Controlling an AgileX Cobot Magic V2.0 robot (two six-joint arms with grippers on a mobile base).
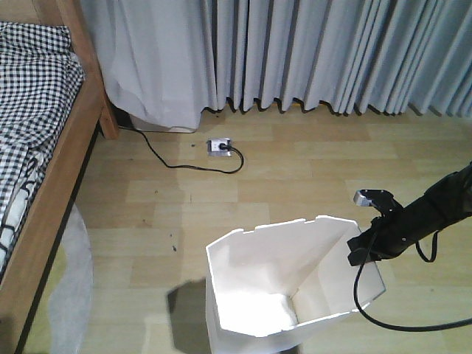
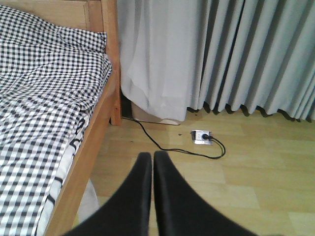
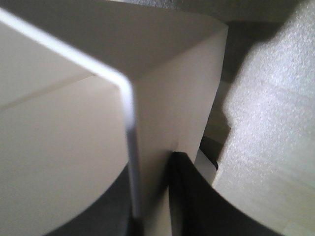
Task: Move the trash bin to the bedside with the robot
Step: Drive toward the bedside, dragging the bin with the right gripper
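Gripping: our black right gripper pinches the rim of the white faceted plastic trash bin.
Left gripper: pressed together, empty.
Bin: held above the wood floor, apart from the light wooden bed frame.
Next: we judge a carry toward the bed.

On my front feed I see grey pleated curtains hanging across the whole back of the room, with a paler, smoother white fabric panel in front of them at the left, both reaching down to the light wood-plank floor. A small white square socket box lies flat on the floor just in front of the curtains, with a black plug in it and a thin black cable looping from it and running left under the white panel. At my lower left, a crumpled translucent plastic sheet rests on the floor.
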